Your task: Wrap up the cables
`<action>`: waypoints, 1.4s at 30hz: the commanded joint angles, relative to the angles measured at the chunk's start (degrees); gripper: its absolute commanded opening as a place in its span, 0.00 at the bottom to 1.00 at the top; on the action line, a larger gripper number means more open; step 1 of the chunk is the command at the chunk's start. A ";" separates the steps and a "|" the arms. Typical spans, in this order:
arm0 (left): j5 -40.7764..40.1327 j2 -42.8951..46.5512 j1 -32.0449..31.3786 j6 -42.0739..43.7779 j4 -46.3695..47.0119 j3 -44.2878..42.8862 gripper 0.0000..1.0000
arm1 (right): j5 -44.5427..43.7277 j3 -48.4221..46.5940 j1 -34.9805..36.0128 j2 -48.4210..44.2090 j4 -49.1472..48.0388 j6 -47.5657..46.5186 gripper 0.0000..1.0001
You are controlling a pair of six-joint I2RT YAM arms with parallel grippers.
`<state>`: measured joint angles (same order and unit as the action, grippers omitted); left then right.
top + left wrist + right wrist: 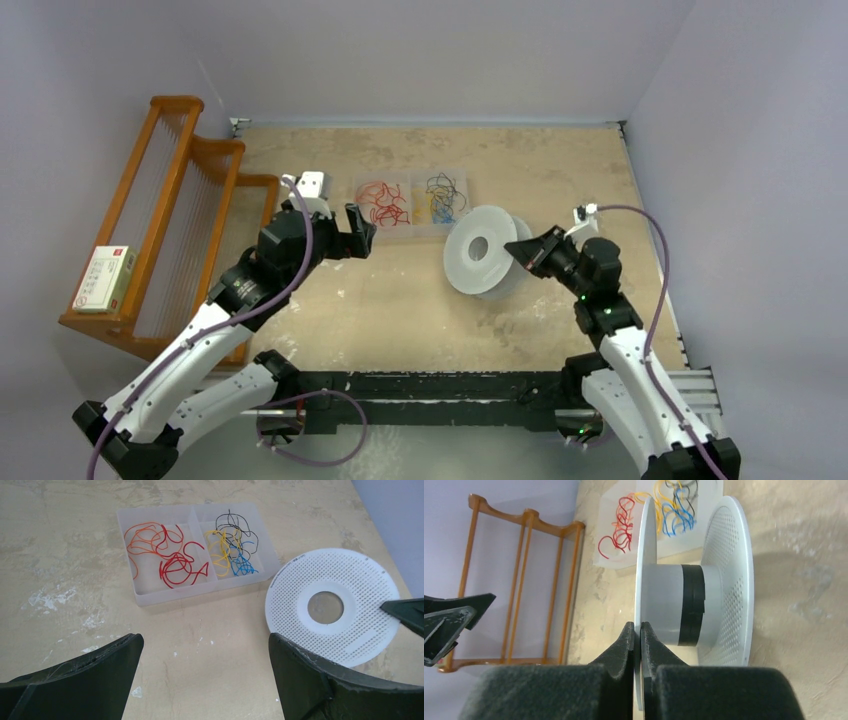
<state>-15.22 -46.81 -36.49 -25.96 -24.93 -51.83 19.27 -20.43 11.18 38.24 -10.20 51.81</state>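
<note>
item: cables [218, 555], thin curly yellow strands, lying loose in the right compartment of a clear divided tray [150, 600], tangled with black and blue wires [240, 550]; none is on the spool. left compartment: red wires [175, 565] and orange ones, kept apart by the centre partition. tray sits toward the far middle of the table [400, 300], its long edges roughly parallel to the far wall. item: white spool [480, 262], just beside the tray's near right corner, its flange overlapping the corner in view; perforated flanges, grey hub with a black band [691, 605] round it; it is held up, tilted, by the right gripper. item: right gripper [636, 630], clenched on the rim of the spool's upper flange, one finger on each face of the thin edge. item: left gripper [204, 640], fingers spread wide and holding nothing, poised over bare table short of the tray's near edge, left of the spool. item: wooden rack [170, 200] along the left table edge, a small box [105, 278] on its near end. open room: broad bare surface between the tray and the arm bases, and a far strip behind the tray; the right arm works near the right wall.
</note>
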 commanded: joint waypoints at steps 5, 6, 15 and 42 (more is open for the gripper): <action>-2.48 1.37 0.19 0.12 0.70 -0.76 0.98 | -0.36 -21.84 0.41 3.86 19.33 -19.73 0.00; -2.83 1.42 0.19 0.12 0.67 -0.84 0.98 | -0.57 -23.23 0.86 4.48 20.52 -20.79 0.00; -4.39 0.93 0.24 0.12 0.14 -0.91 0.98 | -20.28 -34.33 21.31 12.24 28.73 -24.76 0.00; -23.32 11.90 0.24 -2.70 -1.72 0.22 0.97 | -21.13 -39.54 50.08 32.52 0.66 -71.35 0.00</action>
<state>-38.22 -35.57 -36.49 -27.99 -28.97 -51.83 -11.03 -61.82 61.08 72.66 2.61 -6.83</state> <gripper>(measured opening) 0.973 0.024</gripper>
